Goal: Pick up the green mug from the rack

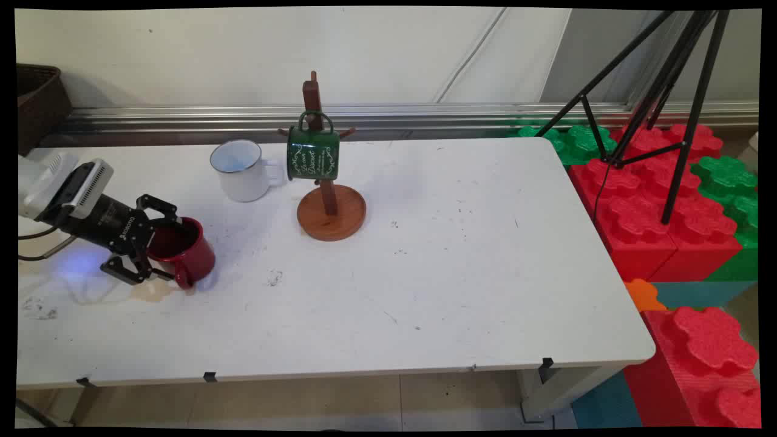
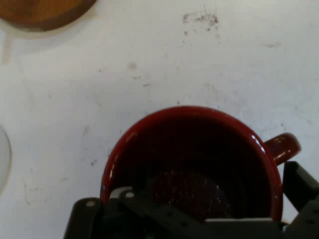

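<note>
Gripper: black two-finger gripper (image 1: 159,249) low over the table's left side, reaching from the left; one finger is outside the red mug's far wall, the other lies outside its near wall, and the jaws are fully open around the mug.
Red mug: red mug (image 1: 184,252) upright on the table, its mouth facing up, its handle on the near side; in the hand view the red mug (image 2: 199,149) fills the lower half, dark inside, with its handle to the right.
White mug: white enamel mug (image 1: 241,170) upright, farther back and to the right of the red mug, well apart from it, just left of the stand.
Mug stand: wooden mug stand (image 1: 331,211) with a round base and an upright post, right of the white mug; an edge of its base shows at the hand view's top left.
Green mug: green mug (image 1: 312,153) hanging by its handle on the stand's post, clear of the table.
Table: white table (image 1: 461,273), scuffed, with a faint stain near the red mug.
</note>
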You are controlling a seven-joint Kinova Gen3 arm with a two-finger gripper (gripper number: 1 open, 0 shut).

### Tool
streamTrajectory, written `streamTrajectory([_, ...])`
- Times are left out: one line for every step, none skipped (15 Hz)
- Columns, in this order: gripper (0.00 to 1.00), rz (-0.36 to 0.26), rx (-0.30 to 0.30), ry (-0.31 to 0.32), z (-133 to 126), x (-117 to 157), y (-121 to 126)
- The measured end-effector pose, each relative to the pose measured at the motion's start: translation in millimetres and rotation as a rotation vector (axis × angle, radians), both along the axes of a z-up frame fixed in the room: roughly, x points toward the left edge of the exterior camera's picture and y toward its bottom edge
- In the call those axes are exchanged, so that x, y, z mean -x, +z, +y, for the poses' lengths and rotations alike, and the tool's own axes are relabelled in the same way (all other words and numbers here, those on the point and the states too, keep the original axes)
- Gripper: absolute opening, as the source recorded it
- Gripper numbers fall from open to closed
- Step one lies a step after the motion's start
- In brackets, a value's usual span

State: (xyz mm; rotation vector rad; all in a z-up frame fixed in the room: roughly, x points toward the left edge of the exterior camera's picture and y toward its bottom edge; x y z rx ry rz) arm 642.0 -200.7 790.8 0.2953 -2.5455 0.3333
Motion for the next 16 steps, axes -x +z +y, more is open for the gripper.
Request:
streamTrajectory([1.00, 0.003, 0.001, 0.000, -1, 1, 0])
streamTrajectory([1.00, 0.005, 0.002, 0.000, -1, 1, 1])
streamTrajectory([1.00, 0.007, 0.002, 0.000, -1, 2, 2])
streamTrajectory([1.00, 0.009, 0.003, -0.001, -1, 2, 2])
streamTrajectory([1.00, 0.011, 0.004, -0.001, -1, 2, 3])
streamTrajectory([1.00, 0.014, 0.006, -0.003, -1, 2, 4])
streamTrajectory([1.00, 0.020, 0.008, -0.003, 0, 2, 6])
streamTrajectory([1.00, 0.025, 0.009, -0.002, 0, 2, 7])
streamTrajectory([1.00, 0.032, 0.011, -0.001, 1, 2, 9])
streamTrajectory([1.00, 0.042, 0.013, 0.002, 2, 2, 11])
streamTrajectory([1.00, 0.052, 0.016, 0.006, 2, 3, 14])
streamTrajectory([1.00, 0.063, 0.018, 0.010, 3, 4, 16])
streamTrajectory([1.00, 0.074, 0.021, 0.013, 3, 4, 19])
streamTrajectory([1.00, 0.081, 0.024, 0.015, 4, 5, 22])
streamTrajectory([1.00, 0.089, 0.026, 0.017, 5, 5, 25])
streamTrajectory([1.00, 0.095, 0.029, 0.016, 6, 4, 28])
